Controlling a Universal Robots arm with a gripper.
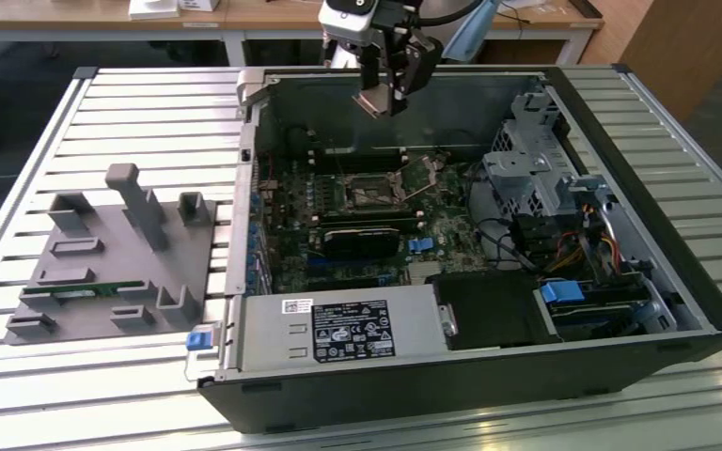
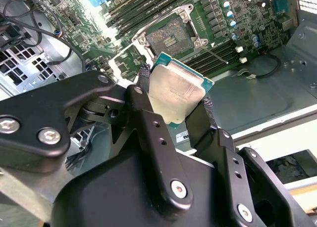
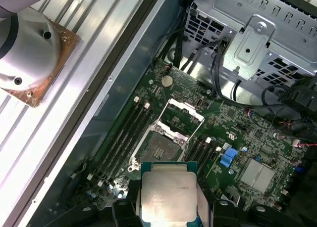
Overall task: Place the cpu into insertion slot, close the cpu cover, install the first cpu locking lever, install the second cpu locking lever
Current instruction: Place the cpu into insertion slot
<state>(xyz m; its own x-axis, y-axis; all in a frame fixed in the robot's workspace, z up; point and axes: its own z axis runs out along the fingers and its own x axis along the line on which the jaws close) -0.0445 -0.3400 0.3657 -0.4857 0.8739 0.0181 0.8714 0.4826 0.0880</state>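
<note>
In the exterior view, your tool [image 1: 386, 99] hangs at twelve o'clock from the open computer case [image 1: 462, 381] on the slatted worktop [image 1: 148, 103], clenched on the cpu [image 1: 374, 101], which looks tilted, not level. The insertion slot [image 1: 368, 194] lies well below it at six o'clock from the chip, in the middle of the green board, and a grey fixture block [image 1: 123, 254] sits at nine o'clock from the case. In the second wrist view, the two black fingers [image 2: 143, 96] pinch the cpu [image 2: 176, 91] by opposite edges, its dull metal top facing the camera, with the insertion slot [image 2: 171, 38] bare beyond it and the cpu cover [image 2: 121, 64] swung open beside the slot, partly hidden by the chip. In the first wrist view, the cpu [image 3: 168, 195] sits between the fingers of the tool [image 3: 168, 206], apart from the insertion slot [image 3: 159, 150], and the cpu cover [image 3: 182, 117] stands raised just past it. The grip is only on thin edges, so the chip could slip or twist if it is jolted. If it meets the slot tilted or turned the wrong way, it would likely ride on the rim or damage the contacts. A descent that strays toward the raised cover could catch it with a finger.
</note>
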